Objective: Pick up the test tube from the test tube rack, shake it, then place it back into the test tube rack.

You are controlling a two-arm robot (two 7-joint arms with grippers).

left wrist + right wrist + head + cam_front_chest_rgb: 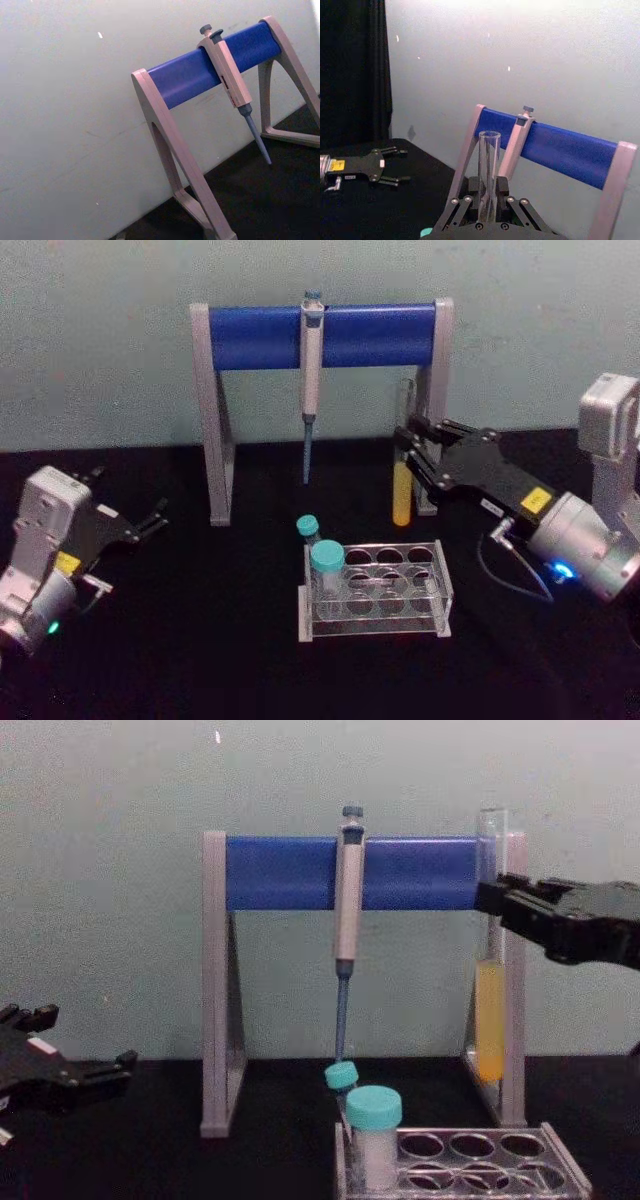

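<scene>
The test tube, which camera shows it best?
The chest view: the test tube appears side-on, nearly full length, yellow liquid low, gripped by the right hand. The head view shows it against the stand's leg; the right wrist view, its clear top.

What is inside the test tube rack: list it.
Two teal-capped vials in left-end holes; other holes empty. The front vial partly hides the rear one. The right gripper holds the test tube outside.

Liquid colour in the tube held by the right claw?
Yellow-orange, in the lower part of the test tube; chest view shows it best.
</scene>
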